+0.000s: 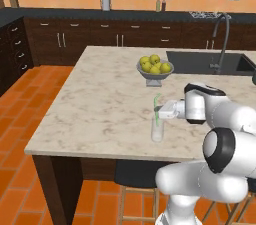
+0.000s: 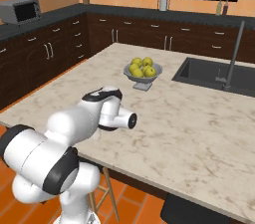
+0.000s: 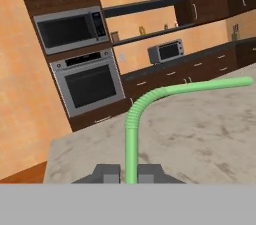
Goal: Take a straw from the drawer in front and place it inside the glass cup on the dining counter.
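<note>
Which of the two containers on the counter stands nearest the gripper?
The glass cup, directly under the gripper holding the straw. The fruit bowl stands further back.

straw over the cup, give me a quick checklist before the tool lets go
1. Grip: the tool is shut on the straw, which runs up between its tips: ok.
2. Straw over the glass cup: in the left base view it stands upright at the cup, lower end apparently inside: ok.
3. How deep the straw sits: cannot tell.
4. Cup upright on the dining counter: ok.
5. Fruit bowl well apart from the cup: ok.
</note>
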You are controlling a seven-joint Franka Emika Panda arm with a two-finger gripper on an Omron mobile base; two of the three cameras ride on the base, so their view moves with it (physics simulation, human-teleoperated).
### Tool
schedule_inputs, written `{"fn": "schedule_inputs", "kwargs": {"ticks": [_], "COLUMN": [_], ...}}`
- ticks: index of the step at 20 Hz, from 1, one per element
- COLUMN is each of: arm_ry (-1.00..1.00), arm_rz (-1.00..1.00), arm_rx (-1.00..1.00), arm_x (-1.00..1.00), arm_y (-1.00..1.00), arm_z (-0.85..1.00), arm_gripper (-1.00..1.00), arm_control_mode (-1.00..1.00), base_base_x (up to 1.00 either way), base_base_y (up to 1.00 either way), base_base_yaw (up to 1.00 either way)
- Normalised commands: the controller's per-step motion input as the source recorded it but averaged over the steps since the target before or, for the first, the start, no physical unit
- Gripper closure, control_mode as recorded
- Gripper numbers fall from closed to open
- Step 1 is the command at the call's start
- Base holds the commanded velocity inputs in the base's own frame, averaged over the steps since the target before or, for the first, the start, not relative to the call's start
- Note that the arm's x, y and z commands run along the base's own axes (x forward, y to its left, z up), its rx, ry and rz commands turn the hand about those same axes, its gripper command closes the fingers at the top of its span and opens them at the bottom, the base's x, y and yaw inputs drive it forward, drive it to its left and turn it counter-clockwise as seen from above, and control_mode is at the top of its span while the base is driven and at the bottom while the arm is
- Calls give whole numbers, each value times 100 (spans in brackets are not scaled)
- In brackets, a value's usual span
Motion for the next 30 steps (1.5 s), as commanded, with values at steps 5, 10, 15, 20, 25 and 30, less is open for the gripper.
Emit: {"fn": "schedule_inputs", "kwargs": {"ticks": [5,10,15,20,25,30], "arm_ry": [-1,-2,0,0,-1,-1], "arm_rz": [0,0,0,0,0,0], "arm_rx": [0,0,0,0,0,0], "arm_x": [1,-7,-6,-9,-20,-21], "arm_y": [0,-2,0,0,0,0], "arm_z": [-9,-5,-14,-18,-10,-12], "arm_gripper": [100,100,100,100,100,100], "arm_control_mode": [-100,-100,-100,-100,-100,-100], "base_base_x": [0,0,0,0,0,0], "base_base_y": [0,0,0,0,0,0], "base_base_yaw": [0,0,0,0,0,0]}}
